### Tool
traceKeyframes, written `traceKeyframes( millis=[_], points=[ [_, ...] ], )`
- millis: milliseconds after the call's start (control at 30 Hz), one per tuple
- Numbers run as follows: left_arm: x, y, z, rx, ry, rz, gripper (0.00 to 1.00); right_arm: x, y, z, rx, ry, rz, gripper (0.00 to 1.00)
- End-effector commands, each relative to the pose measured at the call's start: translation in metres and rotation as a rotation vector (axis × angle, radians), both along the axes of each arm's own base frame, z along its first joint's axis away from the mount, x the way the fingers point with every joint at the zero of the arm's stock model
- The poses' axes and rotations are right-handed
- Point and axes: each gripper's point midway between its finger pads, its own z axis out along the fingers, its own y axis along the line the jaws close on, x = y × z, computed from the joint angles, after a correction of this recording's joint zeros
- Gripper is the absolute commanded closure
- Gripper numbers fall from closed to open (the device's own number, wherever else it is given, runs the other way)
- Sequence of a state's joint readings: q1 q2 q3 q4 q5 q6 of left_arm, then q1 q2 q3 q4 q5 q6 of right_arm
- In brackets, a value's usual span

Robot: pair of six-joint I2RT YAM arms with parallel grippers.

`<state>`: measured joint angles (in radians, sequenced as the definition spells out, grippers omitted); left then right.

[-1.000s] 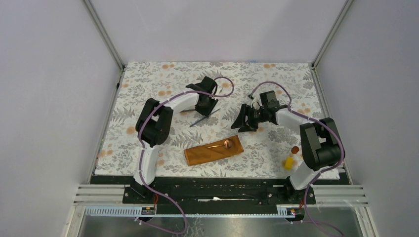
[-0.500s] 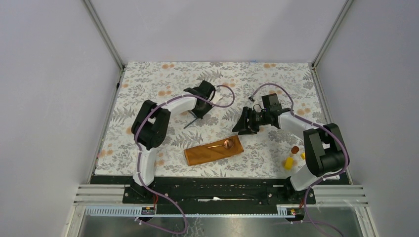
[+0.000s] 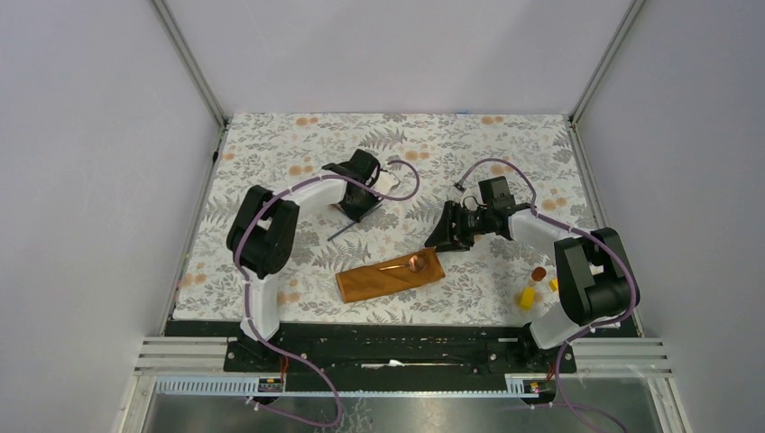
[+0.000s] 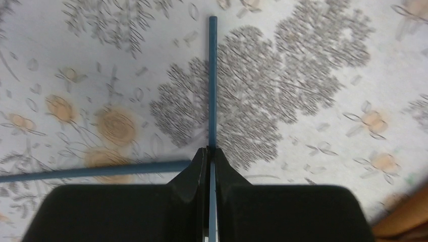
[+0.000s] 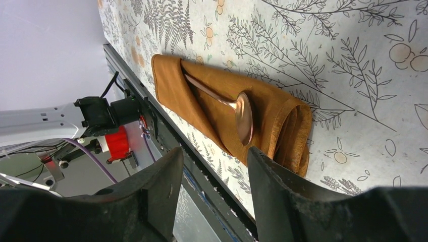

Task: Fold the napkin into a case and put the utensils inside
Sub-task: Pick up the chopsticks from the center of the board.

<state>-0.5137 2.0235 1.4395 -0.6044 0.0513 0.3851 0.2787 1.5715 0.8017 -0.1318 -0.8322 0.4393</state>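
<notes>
The napkin lies folded as a rust-orange case (image 3: 391, 277) at the front middle of the table, and the copper spoon (image 3: 410, 263) is tucked into its diagonal pocket. The right wrist view shows the case (image 5: 212, 108) and spoon (image 5: 242, 113) just beyond my right gripper (image 5: 214, 156), which is open and holds nothing. From above, that right gripper (image 3: 440, 239) hovers at the case's far right end. My left gripper (image 4: 209, 148) is shut on a thin dark rod (image 4: 212, 75) that sticks straight out past the fingertips. A second rod (image 4: 96, 170) lies crosswise beside it. From above, my left gripper (image 3: 354, 212) has one rod (image 3: 345, 231) showing below it.
The floral tablecloth (image 3: 271, 153) covers the table. Two small yellow blocks (image 3: 526, 298) and a brown disc (image 3: 539, 272) sit at the front right beside the right arm's base. The black rail (image 5: 166, 136) marks the table's near edge.
My left gripper has closed on one rod and shifted left and to the front. My right gripper has moved nearer to the case's right end, its jaws slightly narrower.
</notes>
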Motion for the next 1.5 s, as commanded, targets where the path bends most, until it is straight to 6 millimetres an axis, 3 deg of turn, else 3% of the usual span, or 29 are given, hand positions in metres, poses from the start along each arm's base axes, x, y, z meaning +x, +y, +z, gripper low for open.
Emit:
traceKeyframes(
  millis=[0, 100, 200, 233, 333, 500, 867, 1167, 1333, 1467],
  points=[
    [-0.003, -0.027, 0.055, -0.203, -0.073, 0.028, 1.00, 0.001, 0.005, 0.012, 0.043, -0.052, 0.024, 0.44],
    [0.015, -0.042, 0.089, -0.348, -0.143, 0.195, 1.00, 0.002, 0.006, 0.014, 0.053, -0.054, 0.020, 0.44],
    [0.047, -0.023, 0.104, -0.374, -0.181, 0.634, 1.00, 0.003, 0.006, 0.016, 0.052, -0.063, 0.017, 0.44],
    [0.052, -0.013, 0.096, -0.366, -0.147, 0.828, 1.00, 0.003, 0.006, 0.017, 0.052, -0.066, 0.016, 0.44],
    [0.064, 0.020, 0.077, -0.297, -0.101, 1.186, 1.00, 0.001, 0.005, 0.017, 0.053, -0.069, 0.013, 0.44],
    [0.091, 0.037, 0.061, -0.332, -0.107, 1.431, 1.00, -0.002, 0.004, 0.017, 0.054, -0.070, 0.010, 0.45],
    [0.098, 0.077, 0.024, -0.322, -0.105, 1.668, 1.00, -0.008, 0.002, 0.015, 0.047, -0.068, 0.009, 0.45],
    [0.097, 0.099, 0.008, -0.295, -0.065, 1.729, 1.00, -0.007, 0.002, 0.013, 0.045, -0.068, 0.011, 0.45],
    [0.102, 0.100, 0.005, -0.296, -0.038, 1.706, 1.00, -0.008, 0.002, 0.012, 0.044, -0.066, 0.009, 0.45],
    [0.100, 0.097, 0.005, -0.296, -0.016, 1.695, 0.83, -0.007, 0.002, 0.012, 0.046, -0.067, 0.009, 0.45]
  ],
)
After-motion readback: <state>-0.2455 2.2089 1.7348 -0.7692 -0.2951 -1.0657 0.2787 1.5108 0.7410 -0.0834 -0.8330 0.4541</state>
